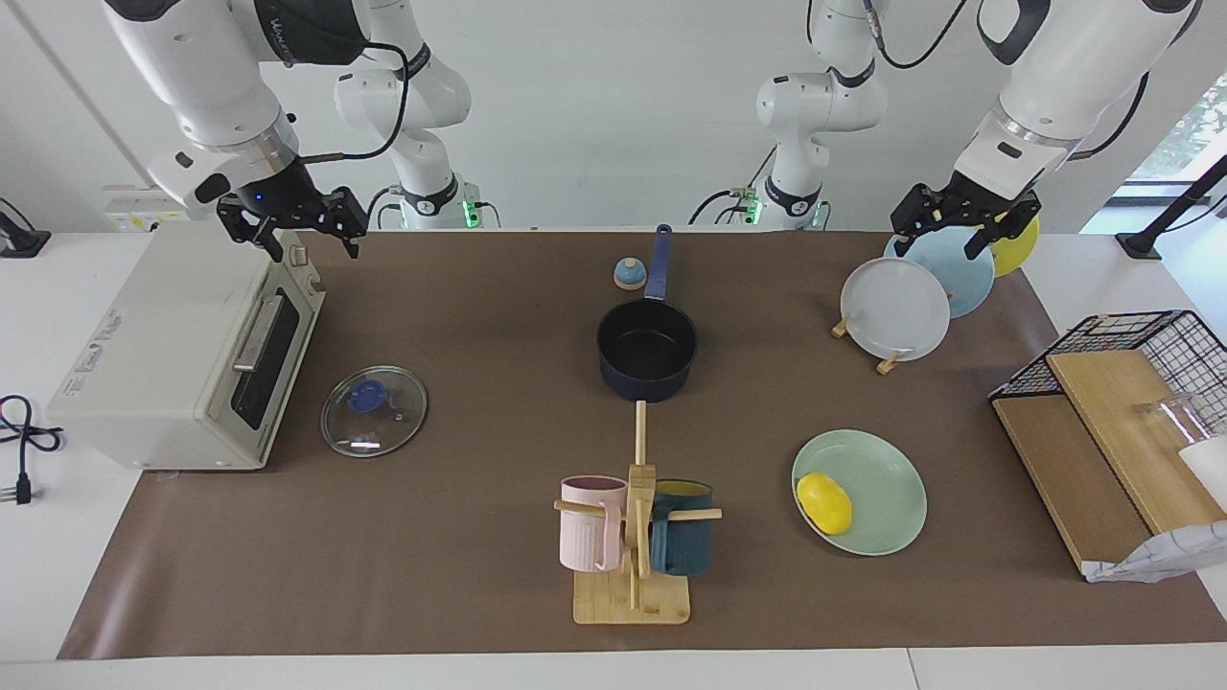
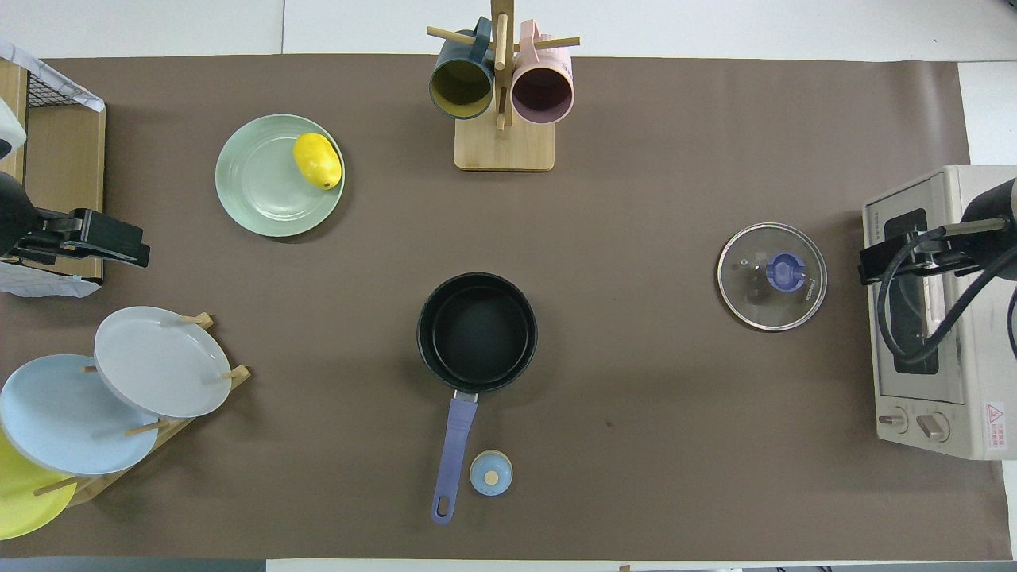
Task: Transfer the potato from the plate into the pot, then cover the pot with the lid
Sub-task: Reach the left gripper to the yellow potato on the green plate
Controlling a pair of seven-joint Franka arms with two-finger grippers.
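Observation:
A yellow potato (image 1: 824,502) (image 2: 317,160) lies on the mint-green plate (image 1: 882,479) (image 2: 262,191), toward the left arm's end of the table. The navy pot (image 1: 647,347) (image 2: 477,330) sits mid-table and holds nothing, its handle pointing toward the robots. Flat on the mat beside the toaster oven rests the glass lid (image 1: 374,410) (image 2: 751,290) with its blue knob up. My left gripper (image 1: 937,247) (image 2: 119,246) hangs open near the rack of upright plates. My right gripper (image 1: 314,249) (image 2: 874,266) hangs open over the toaster oven. Neither holds anything.
A toaster oven (image 1: 182,355) stands at the right arm's end. A mug tree (image 1: 633,537) with two mugs is farther from the robots than the pot. A small bell (image 1: 630,274) sits by the pot handle. Upright plates (image 1: 896,309) and a wire basket with wooden boards (image 1: 1112,422) occupy the left arm's end.

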